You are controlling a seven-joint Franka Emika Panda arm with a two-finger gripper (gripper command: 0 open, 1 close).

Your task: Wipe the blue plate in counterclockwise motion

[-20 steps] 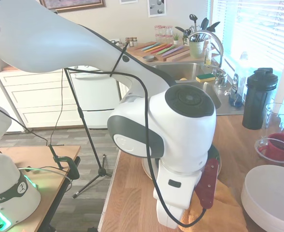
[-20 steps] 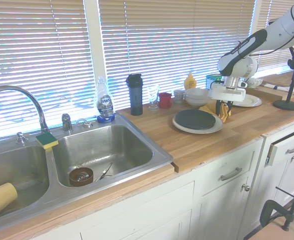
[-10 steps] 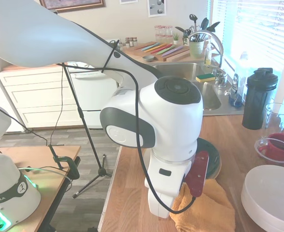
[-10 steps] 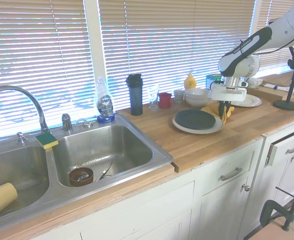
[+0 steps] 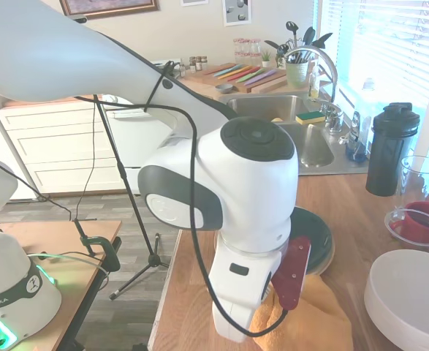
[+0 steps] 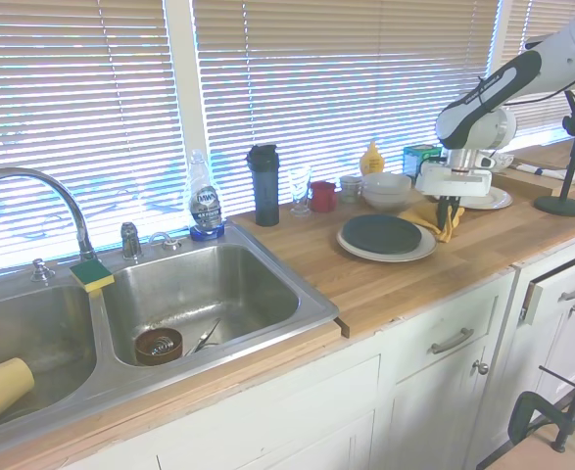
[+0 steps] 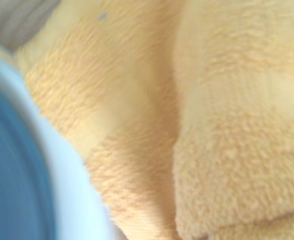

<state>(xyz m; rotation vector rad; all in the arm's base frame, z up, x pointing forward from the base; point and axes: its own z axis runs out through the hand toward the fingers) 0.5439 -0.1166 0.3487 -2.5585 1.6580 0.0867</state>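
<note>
Countertop [image 6: 483, 245] of light wood carries the blue plate [image 6: 381, 233], which lies flat on a larger cream plate [image 6: 365, 253], between the sink [image 6: 199, 294] and the robot's gripper [image 6: 451, 209]. That gripper hangs just beside the plate's far edge, right over a crumpled yellow cloth [image 6: 436, 217] that lies on the wood touching the cream plate's rim. Whether its fingers are spread or closed on the cloth cannot be told from either outside camera. Up close, the wrist view shows fuzzy yellow folds [image 7: 212, 125] with a blurred blue rim [image 7: 11, 170] alongside. White bowls [image 6: 385, 188] stand behind the plate.
</note>
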